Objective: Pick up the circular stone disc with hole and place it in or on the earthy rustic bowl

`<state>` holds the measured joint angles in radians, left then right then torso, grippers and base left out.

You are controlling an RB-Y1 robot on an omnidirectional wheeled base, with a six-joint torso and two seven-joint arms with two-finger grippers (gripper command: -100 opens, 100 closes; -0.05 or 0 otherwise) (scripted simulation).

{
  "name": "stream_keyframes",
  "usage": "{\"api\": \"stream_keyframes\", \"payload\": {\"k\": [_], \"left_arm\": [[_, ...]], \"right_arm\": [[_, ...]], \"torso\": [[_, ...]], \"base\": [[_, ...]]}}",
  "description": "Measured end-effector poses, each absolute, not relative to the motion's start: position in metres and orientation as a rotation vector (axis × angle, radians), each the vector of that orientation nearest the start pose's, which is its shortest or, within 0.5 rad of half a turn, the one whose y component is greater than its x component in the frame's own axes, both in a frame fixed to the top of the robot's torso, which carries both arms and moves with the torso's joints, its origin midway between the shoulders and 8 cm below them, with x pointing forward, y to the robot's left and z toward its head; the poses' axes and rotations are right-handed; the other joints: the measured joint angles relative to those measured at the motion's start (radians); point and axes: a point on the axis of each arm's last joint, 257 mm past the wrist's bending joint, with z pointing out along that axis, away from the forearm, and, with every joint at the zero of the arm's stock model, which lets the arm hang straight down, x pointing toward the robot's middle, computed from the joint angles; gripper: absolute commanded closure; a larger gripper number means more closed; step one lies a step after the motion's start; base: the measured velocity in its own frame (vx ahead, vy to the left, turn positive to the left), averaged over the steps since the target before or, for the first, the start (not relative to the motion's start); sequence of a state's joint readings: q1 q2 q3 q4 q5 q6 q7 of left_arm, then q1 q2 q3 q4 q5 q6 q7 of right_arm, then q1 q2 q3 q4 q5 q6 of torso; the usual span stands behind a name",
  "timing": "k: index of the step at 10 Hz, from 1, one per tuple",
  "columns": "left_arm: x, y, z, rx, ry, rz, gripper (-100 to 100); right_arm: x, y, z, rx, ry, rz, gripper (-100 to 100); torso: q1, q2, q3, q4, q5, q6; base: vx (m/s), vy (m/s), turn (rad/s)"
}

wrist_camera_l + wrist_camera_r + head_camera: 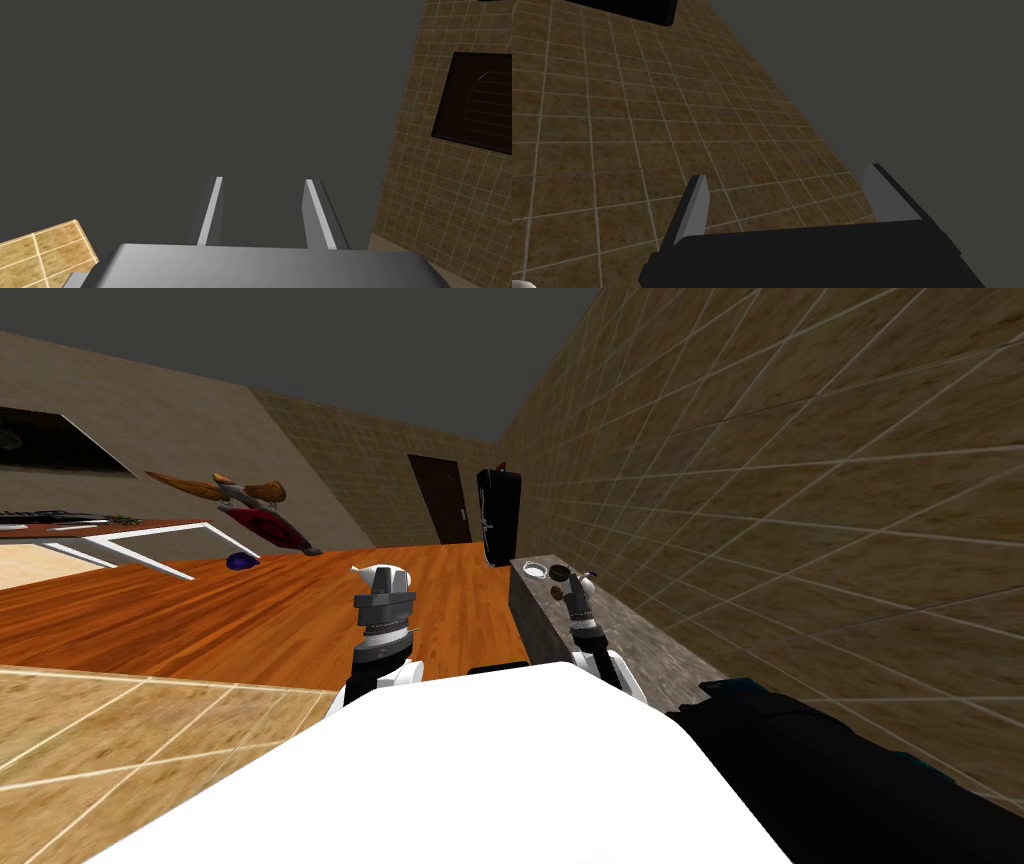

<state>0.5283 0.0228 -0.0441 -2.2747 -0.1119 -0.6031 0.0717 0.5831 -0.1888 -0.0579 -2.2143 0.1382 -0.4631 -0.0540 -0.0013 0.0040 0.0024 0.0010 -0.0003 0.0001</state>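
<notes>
Mottled grey counter [540, 623]: right gripper [784, 172] above, left gripper [265, 181] beside, fingers spread, empty; tip right down toward small round pieces [557, 574].

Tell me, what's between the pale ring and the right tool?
In the head view, a small brown bowl sits on the grey counter between the pale ring and the right tool.
</notes>
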Motion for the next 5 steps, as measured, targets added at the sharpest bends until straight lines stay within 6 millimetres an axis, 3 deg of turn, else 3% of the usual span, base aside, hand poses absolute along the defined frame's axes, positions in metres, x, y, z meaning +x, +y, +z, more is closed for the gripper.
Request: {"api": "stream_keyframes", "payload": {"k": [5], "left_arm": [[0.329,0.247,0.030,-0.543,0.638,-1.358,0]], "right_arm": [[0.360,-0.309,-0.105,0.564,1.191,0.995,-100]], "torso": [[0.001,-0.001,0.000,0.000,0.000,0.000]], "base": [[-0.059,0.002,0.087]]}}
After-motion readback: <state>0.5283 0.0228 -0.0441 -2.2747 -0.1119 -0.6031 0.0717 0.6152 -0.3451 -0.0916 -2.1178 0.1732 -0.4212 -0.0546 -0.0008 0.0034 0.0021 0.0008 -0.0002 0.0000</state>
